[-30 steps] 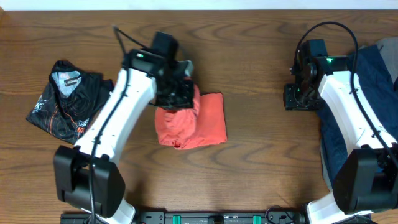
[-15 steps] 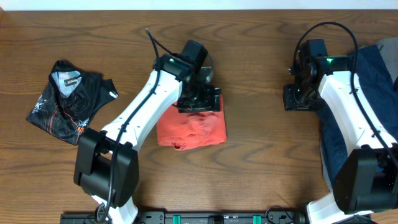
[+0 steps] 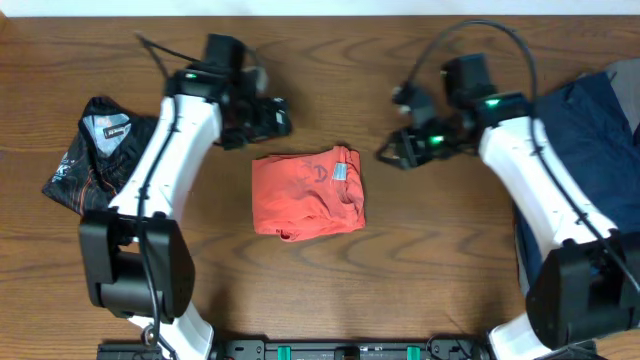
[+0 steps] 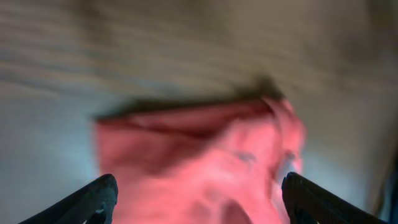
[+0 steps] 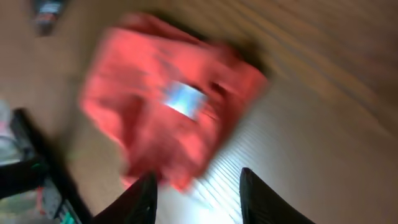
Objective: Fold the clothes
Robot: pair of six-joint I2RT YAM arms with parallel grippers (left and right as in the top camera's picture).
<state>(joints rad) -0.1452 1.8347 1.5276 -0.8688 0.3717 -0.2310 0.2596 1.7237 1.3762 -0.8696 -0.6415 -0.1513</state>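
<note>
Robot lab: arm-rigged wooden table (image 3: 420,270)

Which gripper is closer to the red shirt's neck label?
Right. The right gripper is just right of the red shirt, near the neck label; the left gripper is beyond its far-left corner.

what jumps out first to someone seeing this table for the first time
The coral-red T-shirt draws the eye, folded into a compact rectangle in the middle of the table with its pale neck label showing. The left arm and right arm hover to either side of it, jaws open and empty. A black printed garment lies at the far left, a navy garment at the far right.
</note>
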